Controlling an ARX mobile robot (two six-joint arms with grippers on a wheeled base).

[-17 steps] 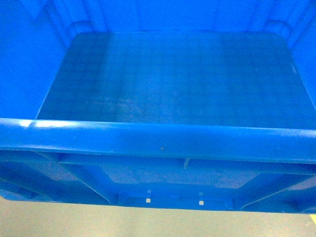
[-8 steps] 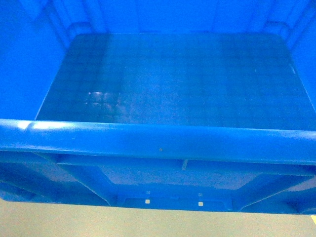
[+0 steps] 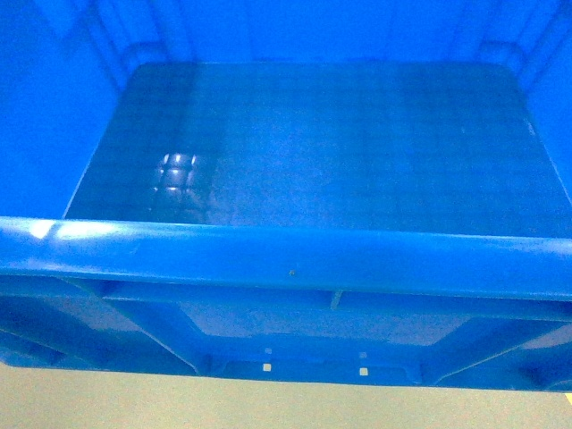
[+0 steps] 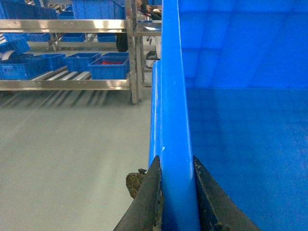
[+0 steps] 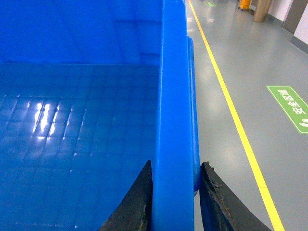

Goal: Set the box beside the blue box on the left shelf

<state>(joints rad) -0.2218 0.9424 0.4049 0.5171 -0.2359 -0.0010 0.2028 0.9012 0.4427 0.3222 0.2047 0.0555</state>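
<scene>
We are carrying the blue crate [image 3: 295, 170] off the floor, held level between both arms, and it fills the head view with its near rim [image 3: 295, 259] running from 9 to 3 o'clock. Our left pincer [image 4: 177, 192] is clamped over the crate's left wall, one finger outside and one inside; our right pincer [image 5: 174, 197] is clamped the same way over the right wall. The shelf rack [image 4: 67, 53] holding other blue bins [image 4: 108, 65] stands at about 10 o'clock in the left wrist view, well apart from us across bare grey floor [image 4: 72, 154]. A yellow floor line [image 5: 231, 110] runs along our right side. We judge the chief risk to be the crate slipping: each grip bites only a smooth rim, so a jolt of the base or uneven arm motion could tilt it loose. With the head view blocked, we could also strike the rack.
</scene>
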